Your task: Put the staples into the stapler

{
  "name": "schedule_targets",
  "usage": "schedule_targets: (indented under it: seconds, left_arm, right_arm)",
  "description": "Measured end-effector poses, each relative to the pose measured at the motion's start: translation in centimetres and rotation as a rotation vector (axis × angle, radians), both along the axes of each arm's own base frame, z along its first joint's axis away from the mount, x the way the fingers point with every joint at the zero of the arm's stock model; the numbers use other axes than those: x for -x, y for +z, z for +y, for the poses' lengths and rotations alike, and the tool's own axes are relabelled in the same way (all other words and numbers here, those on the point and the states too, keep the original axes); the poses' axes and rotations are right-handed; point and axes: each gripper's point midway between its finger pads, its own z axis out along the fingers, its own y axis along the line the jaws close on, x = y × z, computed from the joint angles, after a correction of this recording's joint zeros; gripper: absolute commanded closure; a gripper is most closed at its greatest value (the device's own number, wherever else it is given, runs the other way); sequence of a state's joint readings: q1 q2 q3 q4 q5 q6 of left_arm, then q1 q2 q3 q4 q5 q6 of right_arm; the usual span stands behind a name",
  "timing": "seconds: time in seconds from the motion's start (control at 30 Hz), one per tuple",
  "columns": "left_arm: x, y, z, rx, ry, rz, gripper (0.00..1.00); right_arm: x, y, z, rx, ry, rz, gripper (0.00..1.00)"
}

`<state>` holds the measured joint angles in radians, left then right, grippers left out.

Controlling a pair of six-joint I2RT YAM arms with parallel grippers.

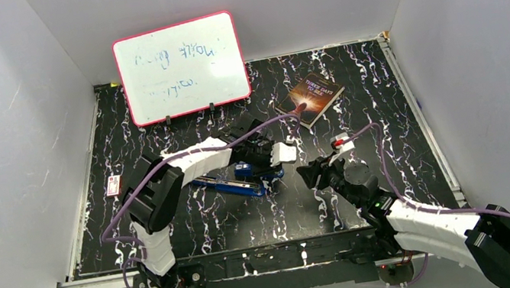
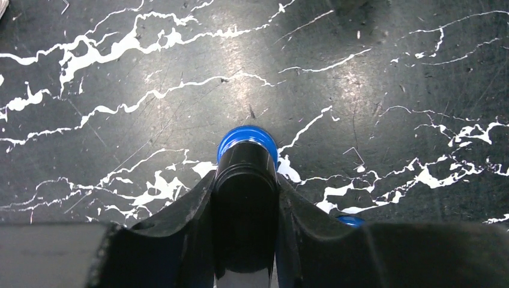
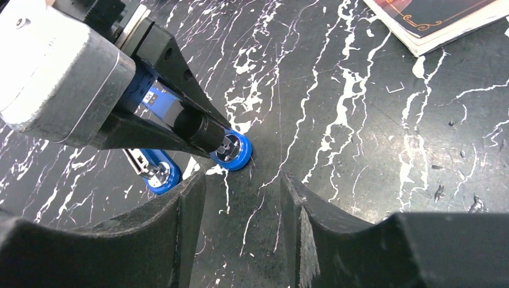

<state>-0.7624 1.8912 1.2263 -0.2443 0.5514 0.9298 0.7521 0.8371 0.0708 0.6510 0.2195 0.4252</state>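
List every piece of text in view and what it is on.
Only the book's title reads clearly.
Whiteboard: blue handwriting, too faint to read.
Book: cover title, "THREE DAYS TO SEE".
Small white box: red label, too small.
One stapler: white print on its blue side, blurred.

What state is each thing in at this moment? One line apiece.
staplers, two of them, close together
left gripper, shut on one stapler's black top arm
right gripper, open, holding nothing
book, closed, lying flat
whiteboard, propped upright, written on
staples, none that I can make out
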Motion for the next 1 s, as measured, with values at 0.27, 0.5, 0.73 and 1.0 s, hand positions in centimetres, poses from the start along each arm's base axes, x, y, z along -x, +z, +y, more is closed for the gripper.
schedule_targets:
  seconds: [0.27,0.5,0.73,1.0]
  left_arm:
    - [-0.8,0.9,-0.2,0.011,0.070,-0.005,1.00]
    - [-2.5,6.3,-1.4,0.156,0.232,-0.050,1.00]
    - [-3.5,14.6,-1.8,0.402,0.466,-0.043,1.00]
    - [-4.5,17.2,-1.4,0.522,0.746,0.111,1.00]
  right_arm:
    - [-0.9,0.6,-1.3,-0.061,-0.119,0.017,0.38]
    - [-2.2,2.8,-2.6,-0.173,-0.256,0.019,0.35]
    - [-3.8,10.3,-2.2,-0.315,-0.297,-0.073,0.31]
    - [-3.7,17.0,-1.5,-0.444,-0.255,-0.154,0.30]
